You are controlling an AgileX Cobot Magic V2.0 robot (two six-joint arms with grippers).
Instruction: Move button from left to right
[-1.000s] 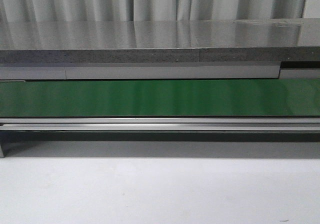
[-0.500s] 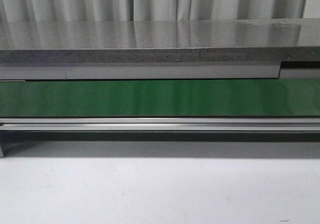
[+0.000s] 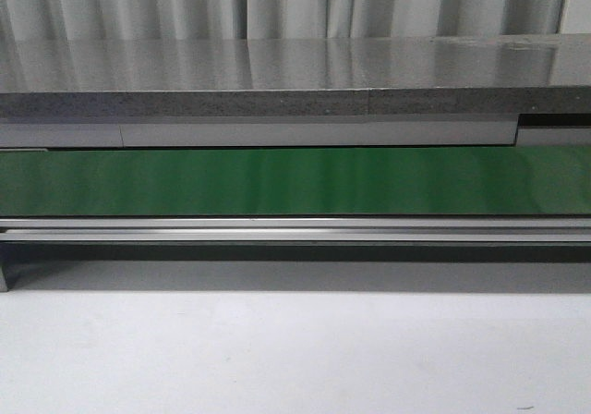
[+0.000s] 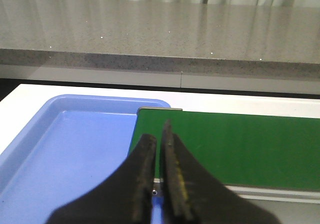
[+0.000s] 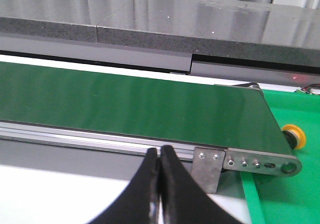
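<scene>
The button [image 5: 293,136] shows only in the right wrist view, as a round orange-yellow cap past the end of the green conveyor belt [image 5: 125,101], over a green tray [image 5: 280,199]. Its dark body shows beside the belt's end roller. My right gripper [image 5: 159,151] is shut and empty, in front of the belt's rail and apart from the button. My left gripper [image 4: 158,134] is shut and empty, over the near corner where a blue tray [image 4: 75,149] meets the belt [image 4: 240,144]. The blue tray holds nothing that I can see. Neither gripper shows in the front view.
The green belt [image 3: 295,181] runs across the front view on a metal rail [image 3: 295,229]. A grey stone counter [image 3: 277,72] and curtains stand behind it. White table surface [image 3: 295,349] lies in front. A metal bracket [image 5: 207,166] sits at the belt's right end.
</scene>
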